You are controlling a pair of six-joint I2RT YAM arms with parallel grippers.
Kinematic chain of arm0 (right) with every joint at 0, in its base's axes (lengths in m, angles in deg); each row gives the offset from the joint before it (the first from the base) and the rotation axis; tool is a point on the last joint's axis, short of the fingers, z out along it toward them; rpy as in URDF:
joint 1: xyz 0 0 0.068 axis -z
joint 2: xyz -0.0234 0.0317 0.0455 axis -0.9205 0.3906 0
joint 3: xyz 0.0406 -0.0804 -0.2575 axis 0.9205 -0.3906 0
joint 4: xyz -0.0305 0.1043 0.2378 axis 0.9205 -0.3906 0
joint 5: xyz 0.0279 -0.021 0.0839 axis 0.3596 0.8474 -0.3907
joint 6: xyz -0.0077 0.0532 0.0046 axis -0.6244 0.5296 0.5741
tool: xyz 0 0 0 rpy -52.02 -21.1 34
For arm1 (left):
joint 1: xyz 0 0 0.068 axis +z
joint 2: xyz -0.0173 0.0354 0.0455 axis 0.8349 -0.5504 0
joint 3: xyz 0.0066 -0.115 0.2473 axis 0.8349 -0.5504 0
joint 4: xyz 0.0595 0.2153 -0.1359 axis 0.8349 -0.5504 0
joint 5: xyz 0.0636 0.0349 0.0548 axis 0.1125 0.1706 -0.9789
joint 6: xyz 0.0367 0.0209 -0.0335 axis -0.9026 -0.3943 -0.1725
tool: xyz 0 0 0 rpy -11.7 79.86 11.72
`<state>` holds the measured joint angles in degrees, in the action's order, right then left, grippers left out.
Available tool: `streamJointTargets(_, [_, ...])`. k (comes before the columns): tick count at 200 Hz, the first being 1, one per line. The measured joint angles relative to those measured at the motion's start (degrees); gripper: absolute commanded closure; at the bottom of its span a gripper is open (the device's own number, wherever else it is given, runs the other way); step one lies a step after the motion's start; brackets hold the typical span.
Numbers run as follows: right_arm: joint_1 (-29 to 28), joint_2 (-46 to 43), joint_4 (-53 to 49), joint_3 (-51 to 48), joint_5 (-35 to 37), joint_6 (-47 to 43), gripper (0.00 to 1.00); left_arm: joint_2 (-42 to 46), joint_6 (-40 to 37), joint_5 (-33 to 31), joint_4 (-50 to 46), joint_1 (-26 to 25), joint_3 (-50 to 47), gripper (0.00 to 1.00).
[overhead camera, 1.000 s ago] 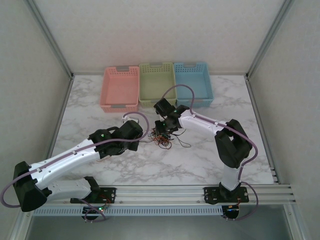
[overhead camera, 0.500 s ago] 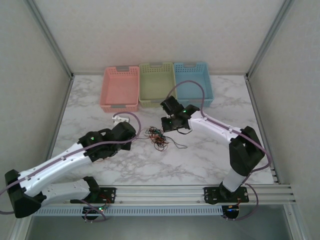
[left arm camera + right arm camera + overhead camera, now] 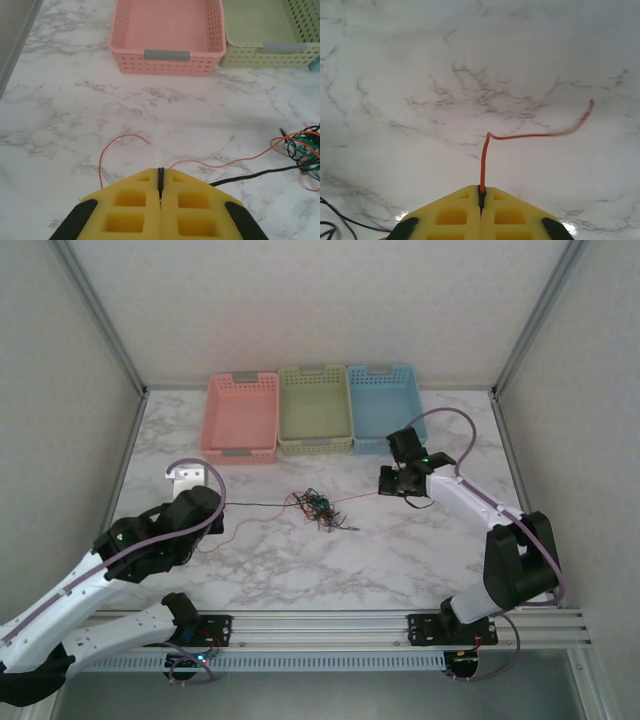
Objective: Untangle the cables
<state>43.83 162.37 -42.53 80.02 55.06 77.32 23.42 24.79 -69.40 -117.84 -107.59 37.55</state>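
The cables form a small knot (image 3: 320,508) of black, red-orange and teal wires at the table's middle; the same knot (image 3: 304,150) lies at the right edge of the left wrist view. My left gripper (image 3: 217,508) (image 3: 160,174) is shut on a black cable (image 3: 262,506) (image 3: 250,175) that runs taut to the knot. A loose red-orange wire (image 3: 122,138) curls on the marble ahead of it. Right of the knot, my right gripper (image 3: 384,484) (image 3: 481,190) is shut on a red-orange cable (image 3: 355,496) (image 3: 483,160), whose free end bends off to the right.
Three baskets stand in a row at the back: pink (image 3: 241,418) (image 3: 167,50), green (image 3: 315,410) (image 3: 250,55) and blue (image 3: 386,406). The white marble table (image 3: 300,560) has metal frame posts at its sides and a rail along the near edge.
Both arms pulled apart from the knot: the left gripper drew back to the left, the right gripper moved right. The black and red-orange cables now stretch out from the knot.
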Motion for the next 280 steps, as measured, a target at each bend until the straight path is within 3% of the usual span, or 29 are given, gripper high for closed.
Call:
streamJointTargets(35, [3.91,-2.45,0.22,-1.57,-1.16,0.13,1.0,-0.85,0.42,0.02,-0.07,0.15,-0.04,1.0])
streamJointTargets(182, [10.64,-10.54,-0.39,-2.58,-2.38,1.44,1.0,-1.95,0.5,2.32,1.99,2.89,-0.87,1.0])
streamJointTargets(280, [12.55,-14.6,0.35,-7.26,-5.29,2.43,1.0,-2.1,-2.62,2.58,1.51,6.16,6.12,1.0])
